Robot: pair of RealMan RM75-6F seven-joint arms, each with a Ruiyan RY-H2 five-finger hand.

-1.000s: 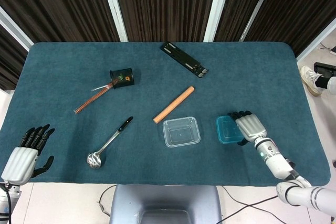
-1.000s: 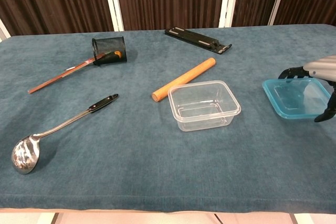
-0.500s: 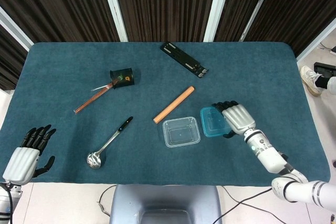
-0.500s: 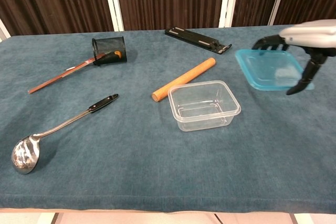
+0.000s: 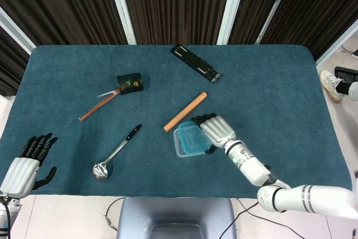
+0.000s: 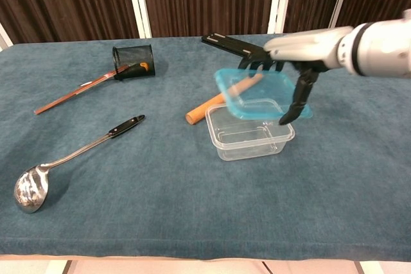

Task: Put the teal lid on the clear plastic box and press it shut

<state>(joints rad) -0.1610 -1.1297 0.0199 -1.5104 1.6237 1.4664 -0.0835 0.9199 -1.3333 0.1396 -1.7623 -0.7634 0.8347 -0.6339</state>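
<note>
Near the middle of the front edge of the table point(image 5: 291, 82), the right hand point(image 5: 217, 131) holds the teal lid point(image 6: 260, 94) by its right side, fingers at the back edge and thumb at the front edge, so the hand is closed on it. The lid hangs tilted just above the clear box point(image 6: 249, 131), not yet touching the rim as far as the chest view shows; from the head view it covers most of the box. One second ago the lid lay on the cloth well to the right of the box; half a second ago it was lifted and beside the box; now it is over the opening. Carrying is therefore nearly done, and what remains, by judgement, is levelling, lowering and pressing. The box has not moved. Just behind the box lies the wooden rod point(image 5: 185, 111), also unmoved. At the front left corner the left hand point(image 5: 23, 169) rests with fingers spread, holding nothing, about where it was. To the right of that hand lie the ladle point(image 5: 114, 153) and the mesh cup point(image 5: 130, 82).
</note>
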